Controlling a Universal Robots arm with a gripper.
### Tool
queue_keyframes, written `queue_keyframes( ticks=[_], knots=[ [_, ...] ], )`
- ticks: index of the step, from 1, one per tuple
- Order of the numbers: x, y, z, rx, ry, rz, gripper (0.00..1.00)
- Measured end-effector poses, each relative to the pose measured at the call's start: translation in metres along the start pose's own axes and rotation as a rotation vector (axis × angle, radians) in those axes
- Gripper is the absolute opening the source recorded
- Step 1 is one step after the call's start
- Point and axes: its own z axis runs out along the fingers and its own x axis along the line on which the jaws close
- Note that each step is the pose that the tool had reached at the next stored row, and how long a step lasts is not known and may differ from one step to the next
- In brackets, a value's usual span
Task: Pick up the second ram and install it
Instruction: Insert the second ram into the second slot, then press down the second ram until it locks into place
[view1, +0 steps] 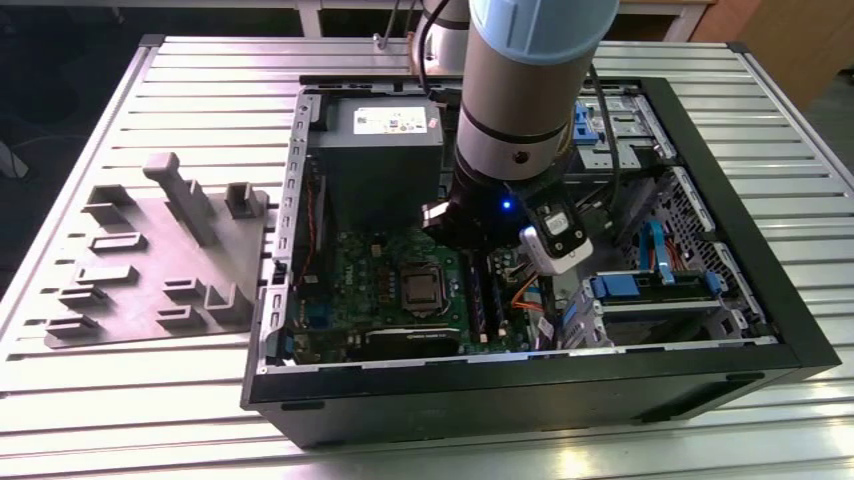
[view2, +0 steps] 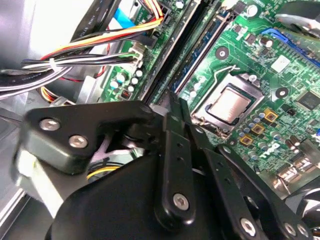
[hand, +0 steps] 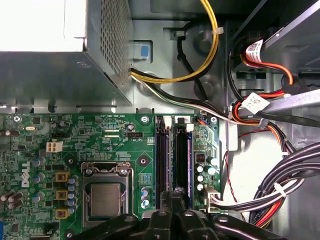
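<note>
First wrist view showed the gripper (hand: 176, 212) with fingers together over the second ram (hand: 189, 165) seated in the motherboard (hand: 75, 150) slot.

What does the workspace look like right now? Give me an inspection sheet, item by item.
Surface: slatted metal table, carrying an open PC case.
Job's things: two ram sticks stand in slots on the green motherboard; cannot tell which is the second one.
Clutter: grey fixture tray at the exterior view's left, beside the case.
Hand: hand is low inside the case, right at the memory slots.
Cables: black and coloured bundle beside the board; yellow wires from the power supply.
Surroundings: white and wooden furniture behind the table, dark floor at the left.
</note>
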Motion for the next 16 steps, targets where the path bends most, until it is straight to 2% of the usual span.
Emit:
queue_keyframes(
  ticks=[1,16],
  knots=[
    [0.0,0.0,0.0,-0.0001,0.0,0.0,0.11],
    [0.0,0.0016,-0.0002,0.0,0.0,0.0,0.1]
  ],
)
